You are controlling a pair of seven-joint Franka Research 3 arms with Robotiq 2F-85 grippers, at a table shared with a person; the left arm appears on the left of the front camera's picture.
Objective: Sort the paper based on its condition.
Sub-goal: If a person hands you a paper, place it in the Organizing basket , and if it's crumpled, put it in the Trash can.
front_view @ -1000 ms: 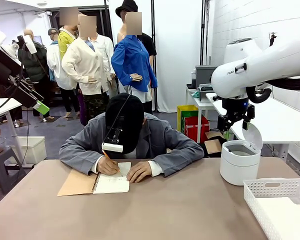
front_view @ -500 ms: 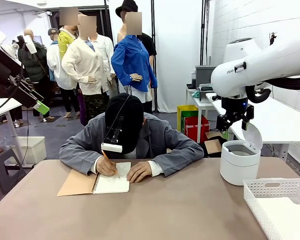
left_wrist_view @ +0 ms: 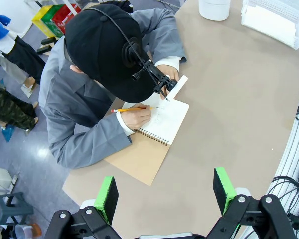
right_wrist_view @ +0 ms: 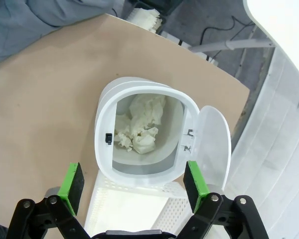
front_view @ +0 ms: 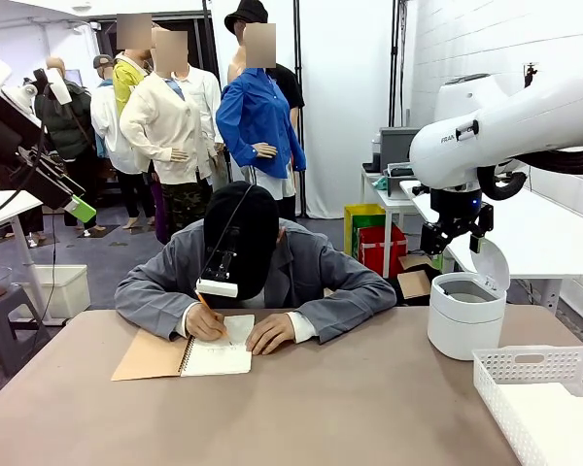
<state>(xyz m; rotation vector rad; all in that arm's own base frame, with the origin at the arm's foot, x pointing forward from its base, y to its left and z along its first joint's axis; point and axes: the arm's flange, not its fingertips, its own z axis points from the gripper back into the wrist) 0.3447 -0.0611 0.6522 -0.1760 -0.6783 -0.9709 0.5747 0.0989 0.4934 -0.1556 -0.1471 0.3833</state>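
Table (front_view: 350, 398): notebook (front_view: 189, 354), bin (front_view: 463, 316), basket (front_view: 539, 398) (white).

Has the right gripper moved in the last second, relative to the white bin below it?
No: the right gripper, open, has stayed still above the white bin.

Partial "FRA" lettering on right arm (front_view: 486, 126).

right gripper (right_wrist_view: 133, 186): jaws wide, empty, above bin (right_wrist_view: 103, 124) | bin: lid (right_wrist_view: 213, 139) open, crumpled paper (right_wrist_view: 139, 127) inside | basket (right_wrist_view: 134, 211) beside bin | on surface (right_wrist_view: 45, 89)
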